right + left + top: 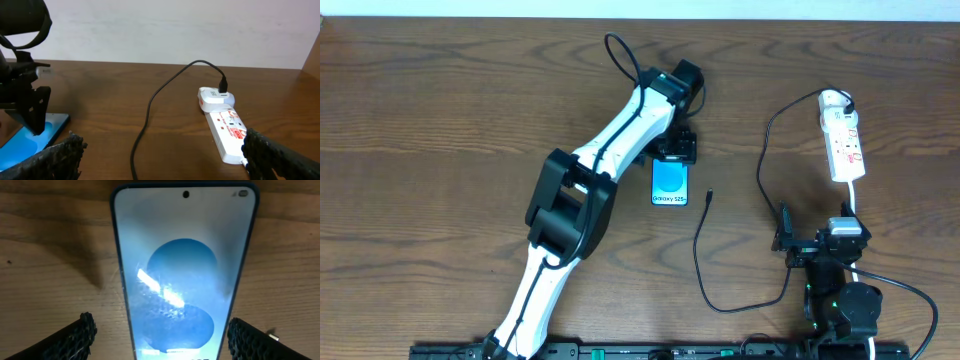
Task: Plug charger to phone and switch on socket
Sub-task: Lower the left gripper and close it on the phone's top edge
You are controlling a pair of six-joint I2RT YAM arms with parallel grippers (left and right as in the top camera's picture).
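The phone (669, 183) lies flat on the wooden table, its blue screen up. My left gripper (675, 150) is over its far end. In the left wrist view the phone (182, 255) lies between the open fingers of the left gripper (162, 332), the left one clear of its edge, the right one right at its edge. The charger (696, 250), a thin black cable, runs from the socket (843, 135) in a loop to its plug tip (709, 195), which lies just right of the phone. My right gripper (820, 245) is open and empty. In its wrist view it (165, 155) has the charger (145, 125) ahead and the socket (227, 132) to the right.
The socket's white cord (855, 205) runs down toward the right arm's base (845, 305). The left arm (590, 190) stretches diagonally across the table's middle. A pale wall (175, 30) stands behind the table's far edge.
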